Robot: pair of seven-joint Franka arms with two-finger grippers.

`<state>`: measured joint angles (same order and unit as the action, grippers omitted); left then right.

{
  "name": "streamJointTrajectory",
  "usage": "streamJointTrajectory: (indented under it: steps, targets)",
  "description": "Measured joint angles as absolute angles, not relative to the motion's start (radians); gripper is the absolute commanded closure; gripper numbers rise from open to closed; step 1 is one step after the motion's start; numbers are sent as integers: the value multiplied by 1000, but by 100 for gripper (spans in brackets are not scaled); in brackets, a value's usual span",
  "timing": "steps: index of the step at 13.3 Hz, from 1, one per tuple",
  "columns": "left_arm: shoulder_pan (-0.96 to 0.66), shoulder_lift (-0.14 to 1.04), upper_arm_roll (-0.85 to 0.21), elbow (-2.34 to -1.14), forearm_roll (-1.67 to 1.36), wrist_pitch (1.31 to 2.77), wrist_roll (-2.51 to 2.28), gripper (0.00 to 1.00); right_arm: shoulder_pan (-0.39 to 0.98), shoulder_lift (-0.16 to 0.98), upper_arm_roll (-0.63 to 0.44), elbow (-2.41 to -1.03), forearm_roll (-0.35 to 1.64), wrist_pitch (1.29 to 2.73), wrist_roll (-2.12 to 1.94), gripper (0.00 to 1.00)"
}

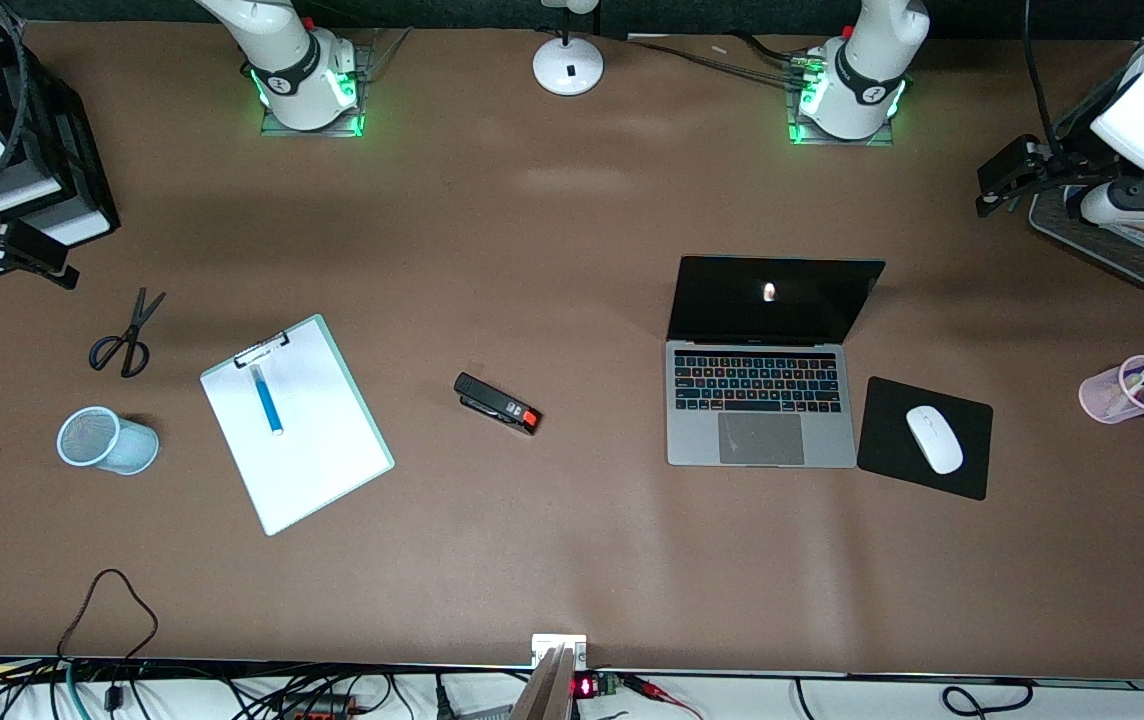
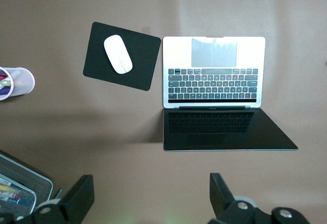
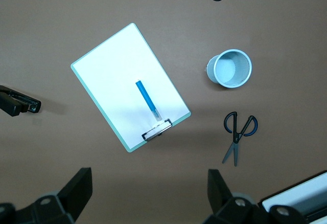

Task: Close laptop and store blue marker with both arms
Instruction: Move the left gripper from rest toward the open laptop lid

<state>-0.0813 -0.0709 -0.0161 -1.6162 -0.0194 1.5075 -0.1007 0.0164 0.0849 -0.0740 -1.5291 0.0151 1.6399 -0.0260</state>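
Note:
The laptop [image 1: 760, 400] lies open on the table toward the left arm's end, its black screen up and its keys lit; it also shows in the left wrist view [image 2: 213, 70]. The blue marker [image 1: 266, 399] lies on a white clipboard [image 1: 317, 455] toward the right arm's end, and shows in the right wrist view [image 3: 148, 100]. My left gripper [image 2: 150, 193] is open and empty, high over the table beside the laptop. My right gripper [image 3: 149, 188] is open and empty, high over the table beside the clipboard [image 3: 112, 65].
A pale blue mesh cup [image 1: 107, 440] and scissors [image 1: 127, 335] sit beside the clipboard. A black stapler [image 1: 497, 403] lies mid-table. A white mouse [image 1: 934, 438] rests on a black mouse pad [image 1: 967, 470]. A pink cup of pens [image 1: 1112, 395] stands nearby.

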Motion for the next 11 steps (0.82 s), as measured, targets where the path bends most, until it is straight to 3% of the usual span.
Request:
streamJointTrajectory:
  steps: [8,11]
  targets:
    - [-63,-68,-15,-1616,-19,1506,-101,0,16,85,-74,-1529,15,1639,-26,0]
    - [-42,-59,-20,-1616,-20,1421,-93,0,16,85,-74,-1529,15,1639,-26,0]
